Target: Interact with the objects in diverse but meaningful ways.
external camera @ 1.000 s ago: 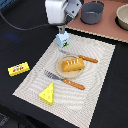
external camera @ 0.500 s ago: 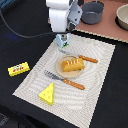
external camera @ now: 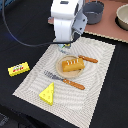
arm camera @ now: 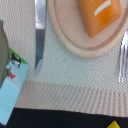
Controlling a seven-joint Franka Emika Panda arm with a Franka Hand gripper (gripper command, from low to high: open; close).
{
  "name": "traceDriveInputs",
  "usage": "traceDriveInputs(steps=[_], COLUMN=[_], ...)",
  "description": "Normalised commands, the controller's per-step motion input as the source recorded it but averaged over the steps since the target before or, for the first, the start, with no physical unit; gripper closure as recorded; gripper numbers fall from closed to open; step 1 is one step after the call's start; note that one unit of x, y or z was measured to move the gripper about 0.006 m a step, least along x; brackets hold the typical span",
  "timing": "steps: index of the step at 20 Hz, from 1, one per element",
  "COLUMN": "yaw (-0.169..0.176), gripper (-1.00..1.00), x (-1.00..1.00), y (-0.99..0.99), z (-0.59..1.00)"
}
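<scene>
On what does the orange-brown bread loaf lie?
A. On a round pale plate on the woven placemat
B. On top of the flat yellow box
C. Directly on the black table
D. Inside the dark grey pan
A. In the exterior view the bread loaf sits on a round pale plate, which rests on the woven placemat; the wrist view shows the same.

A black counter (external camera: pixel 20 35) carries a woven beige placemat (external camera: pixel 100 65), a flat yellow box (external camera: pixel 18 69), and a dark grey pan (external camera: pixel 93 12).
</scene>
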Motion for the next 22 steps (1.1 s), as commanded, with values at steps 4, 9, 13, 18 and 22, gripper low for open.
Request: traceDriveInputs(steps=[4,9,13,18,22], yaw=[0.042,0.104,0.110,0.064,0.039], gripper=[-1.00,-1.00,-1.00,-1.00,-1.00], x=[0.59,0.39,0.40,0.40,0.50], y=[-0.38,-0.34,-0.27,-0.15,-0.03], z=[-0.02,-0.18,-0.22,-0.21,-0.16])
